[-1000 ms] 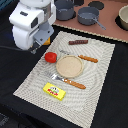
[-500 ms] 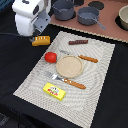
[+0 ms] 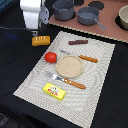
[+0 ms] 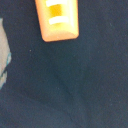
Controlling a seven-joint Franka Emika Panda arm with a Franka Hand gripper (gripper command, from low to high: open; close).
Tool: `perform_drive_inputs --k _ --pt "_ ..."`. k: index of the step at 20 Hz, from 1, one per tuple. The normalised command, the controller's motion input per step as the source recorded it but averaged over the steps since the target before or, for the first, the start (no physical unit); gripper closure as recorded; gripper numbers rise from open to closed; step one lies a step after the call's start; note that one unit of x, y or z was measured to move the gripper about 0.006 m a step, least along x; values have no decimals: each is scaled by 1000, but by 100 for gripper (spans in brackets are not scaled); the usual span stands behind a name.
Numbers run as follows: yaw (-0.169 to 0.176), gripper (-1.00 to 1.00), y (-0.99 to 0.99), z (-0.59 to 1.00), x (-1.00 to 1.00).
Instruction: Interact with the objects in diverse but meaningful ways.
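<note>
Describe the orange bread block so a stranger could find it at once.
Start at the striped placemat in the middle of the dark table. Go just off its edge on the exterior view's left, level with the brown stick, below the white arm. The bread block lies there alone on the dark cloth: orange, ridged with pale slots, the only toy off the mat.

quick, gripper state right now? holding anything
Gripper: cannot be told; its fingers are not clear enough in either view. The orange ridged bread block lies on the dark table below the arm, not held.
</note>
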Motion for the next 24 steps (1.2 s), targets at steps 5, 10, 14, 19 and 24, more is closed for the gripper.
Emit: perform_drive_inputs --k 5,10,14,19,24 --pt "31 -100 0 -533 -2" --pt "26 -100 0 -494 -1" --pt "26 -100 0 -430 -6" --pt "33 -100 82 -405 -37" --pt "36 -100 97 -406 -77"
